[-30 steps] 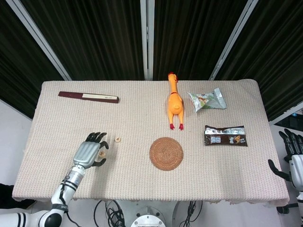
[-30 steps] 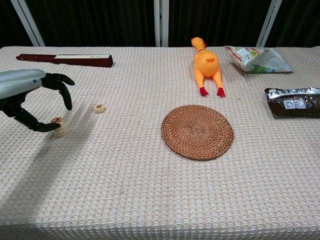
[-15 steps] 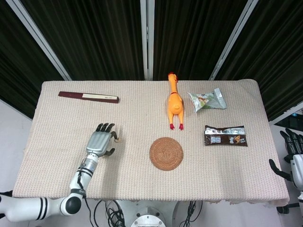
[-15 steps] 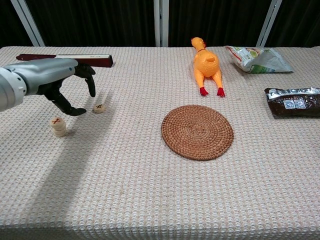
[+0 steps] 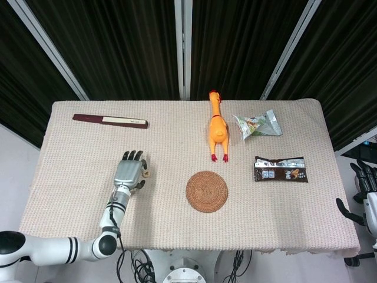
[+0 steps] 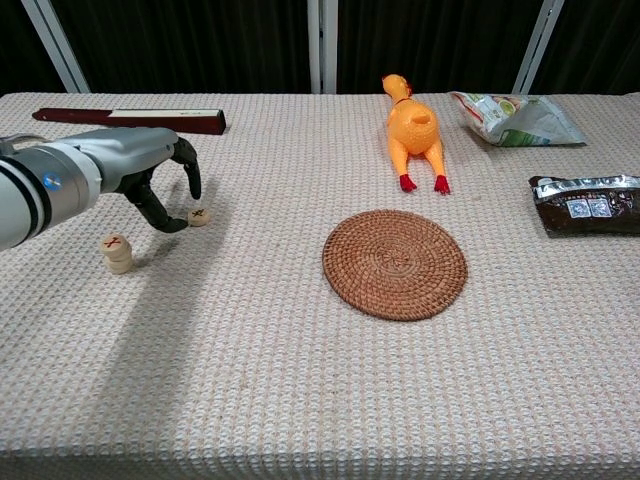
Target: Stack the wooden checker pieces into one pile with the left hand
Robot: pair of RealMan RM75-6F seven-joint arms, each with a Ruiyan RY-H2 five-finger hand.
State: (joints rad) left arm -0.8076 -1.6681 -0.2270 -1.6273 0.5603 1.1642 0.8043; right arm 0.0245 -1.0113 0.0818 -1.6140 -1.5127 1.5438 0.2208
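Observation:
A small stack of wooden checker pieces (image 6: 118, 253) stands at the left of the cloth-covered table, a red mark on its top; my left hand hides it in the head view. A single loose checker piece (image 6: 200, 215) (image 5: 145, 174) lies a little to the right and further back. My left hand (image 6: 152, 170) (image 5: 129, 172) hovers low just left of that loose piece, fingers spread and curved down around it, thumb tip close beside it, holding nothing. My right hand (image 5: 364, 199) hangs off the table's right edge, fingers apart and empty.
A round woven coaster (image 6: 395, 262) sits mid-table. Behind it lies a yellow rubber chicken (image 6: 413, 131). A green snack bag (image 6: 515, 117) and a dark snack packet (image 6: 590, 204) are at the right. A long dark folded fan (image 6: 135, 119) lies at the back left.
My left hand has let go of the stack, leaving it standing, and moved right and back to the loose checker piece. The right hand has stayed still.

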